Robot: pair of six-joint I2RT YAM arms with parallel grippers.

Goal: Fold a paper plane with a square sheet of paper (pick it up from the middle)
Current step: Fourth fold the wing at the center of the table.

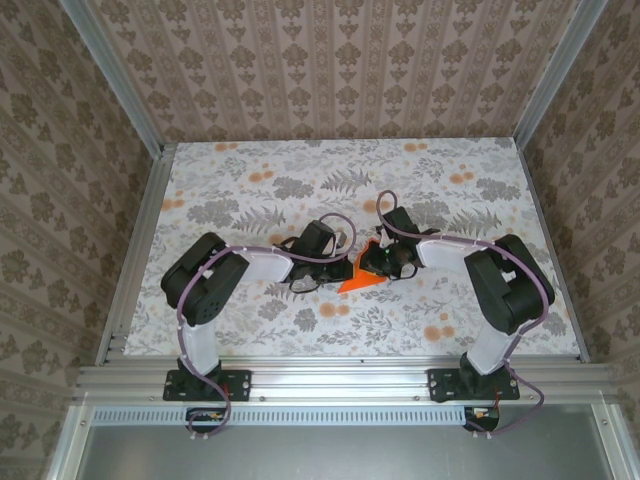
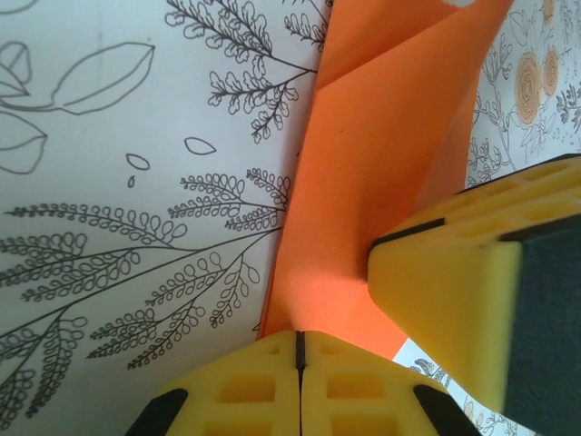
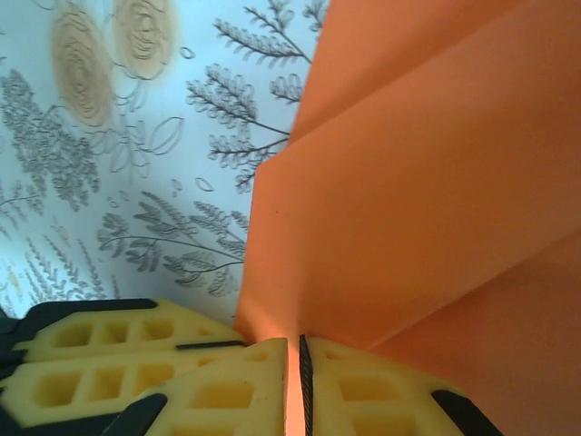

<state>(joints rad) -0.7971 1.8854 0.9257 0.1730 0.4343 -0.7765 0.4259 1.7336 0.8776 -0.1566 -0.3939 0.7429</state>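
The square sheet of paper (image 1: 352, 281) is bright orange, folded into a creased, pointed shape, and between both grippers above the middle of the floral tablecloth. My left gripper (image 1: 335, 270) is at its left side and my right gripper (image 1: 375, 262) at its right, tips nearly meeting. In the left wrist view the yellow tips of the left gripper (image 2: 300, 338) are pressed together where the paper (image 2: 381, 163) runs into them, and a right finger (image 2: 454, 282) presses the sheet close by. In the right wrist view the right gripper (image 3: 294, 350) is slightly open over the paper (image 3: 427, 182), with orange showing in the thin slit.
The floral tablecloth (image 1: 300, 170) covers the table. Aluminium rails (image 1: 330, 378) border the near edge and the sides, with patterned walls behind. The left gripper's fingers (image 3: 100, 341) lie just left of the right gripper's tips.
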